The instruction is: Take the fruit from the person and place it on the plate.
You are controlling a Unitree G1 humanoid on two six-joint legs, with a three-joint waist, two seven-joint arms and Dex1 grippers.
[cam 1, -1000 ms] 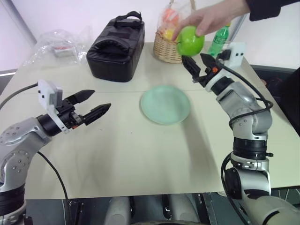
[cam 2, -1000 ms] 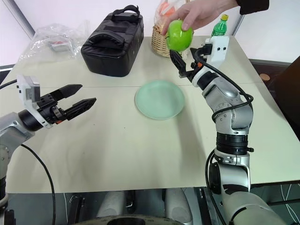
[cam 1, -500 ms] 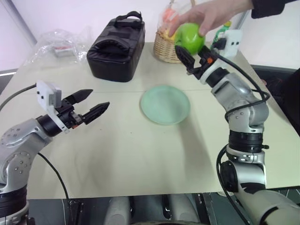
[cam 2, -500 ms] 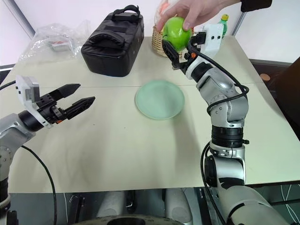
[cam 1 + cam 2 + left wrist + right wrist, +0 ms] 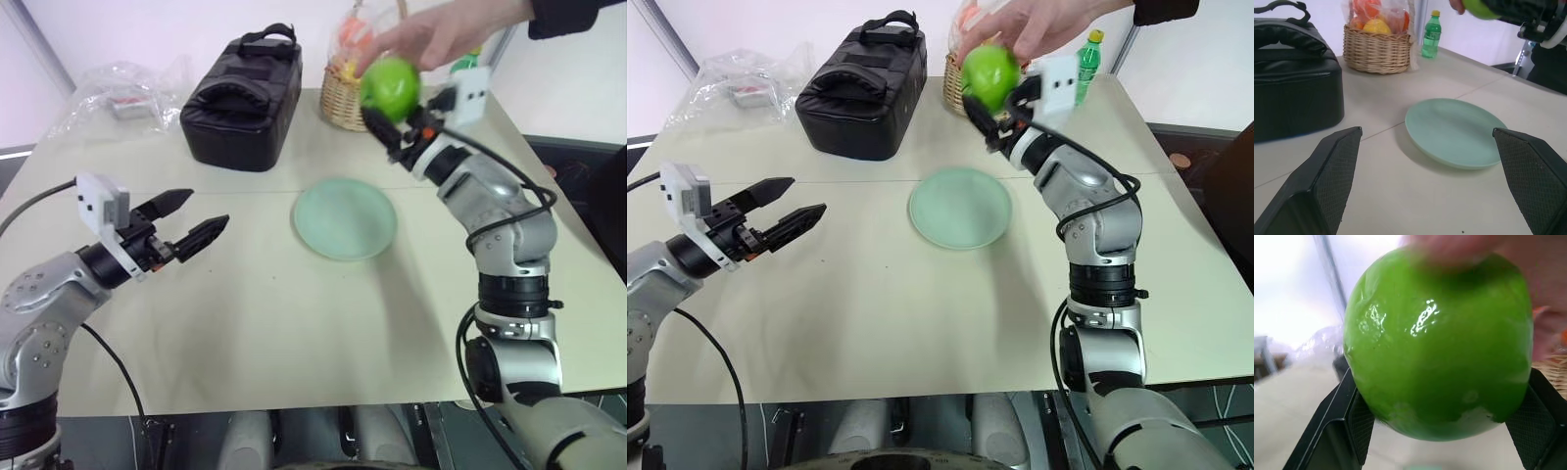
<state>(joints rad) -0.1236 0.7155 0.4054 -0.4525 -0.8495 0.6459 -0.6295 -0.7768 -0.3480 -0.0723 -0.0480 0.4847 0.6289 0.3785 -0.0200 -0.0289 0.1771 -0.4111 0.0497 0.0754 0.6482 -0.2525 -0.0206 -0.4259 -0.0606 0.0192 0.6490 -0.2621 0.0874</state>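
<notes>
Two tools up, only the right one matters now. Right tool (image 5: 991, 103) has its fingers closed against both flanks of the fruit (image 5: 1440, 347). The person's hand (image 5: 441, 34) grips the fruit from above, so it looks like a shared hold, handover not finished.

Fruit sits in the air above and beyond the far edge of the plate (image 5: 345, 217); the right arm is clearly the nearer one to both. The fruit is round, no long axis to worry about.

Coming move, as I read it: person lets go, then the arm brings the fruit back and down onto the plate.

Left tool (image 5: 201, 215) is wide open and empty, well to the left of the plate over the worktop (image 5: 294, 323).

Beyond the plate: wicker basket (image 5: 348, 98) of wrapped fruit, green bottle (image 5: 1085, 61), black bag (image 5: 243, 93) far-left. None lies between fruit and plate. The main risk I see is pulling before the hand releases.
</notes>
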